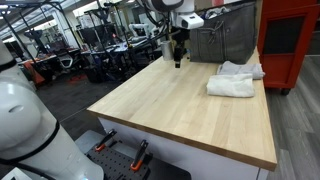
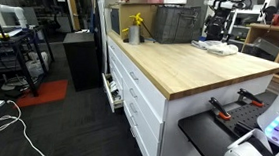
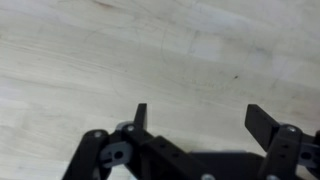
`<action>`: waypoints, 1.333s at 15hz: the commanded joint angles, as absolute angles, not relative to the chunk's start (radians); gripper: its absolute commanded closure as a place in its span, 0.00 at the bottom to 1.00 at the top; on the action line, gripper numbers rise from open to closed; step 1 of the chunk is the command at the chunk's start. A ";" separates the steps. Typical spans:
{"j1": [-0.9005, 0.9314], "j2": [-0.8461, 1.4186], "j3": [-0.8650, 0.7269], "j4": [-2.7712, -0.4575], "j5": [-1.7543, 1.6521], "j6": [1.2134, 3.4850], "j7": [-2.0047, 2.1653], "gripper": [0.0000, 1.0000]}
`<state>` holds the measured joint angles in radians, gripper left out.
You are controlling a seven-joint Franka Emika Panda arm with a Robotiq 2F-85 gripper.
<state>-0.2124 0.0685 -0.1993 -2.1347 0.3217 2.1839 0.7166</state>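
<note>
Table (image 1: 170, 115): bare wood at its near end; it bears everything else.
Folded towels (image 1: 232, 87): flat on the table's far part by one side edge, slumped close together because they are soft.
Gripper (image 1: 178, 60): hangs above the table's middle, apart from the towels, jaws spread and empty.
Grey bin (image 1: 222, 42): at the table's back.

The arm (image 1: 163, 10) comes in from above in an exterior view. Its white last links are bent over, so the dark wrist (image 1: 178, 42) hangs straight down. The jaws point downward and stand wide apart, holding nothing and touching nothing (the wrist view shows this best). In that view both black fingertips (image 3: 141, 116) rise from the bottom edge, upright and parallel, with a broad gap between them.
</note>
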 commanded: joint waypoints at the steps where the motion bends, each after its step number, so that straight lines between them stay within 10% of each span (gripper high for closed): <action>1: -0.148 -0.007 -0.147 -2.140 0.278 2.130 0.670 0.00; 20: -0.069 -0.052 -0.073 -1.957 -0.149 1.884 0.073 0.00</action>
<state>-0.0624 -0.0106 -0.0693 -1.9745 -0.1273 1.9150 0.1868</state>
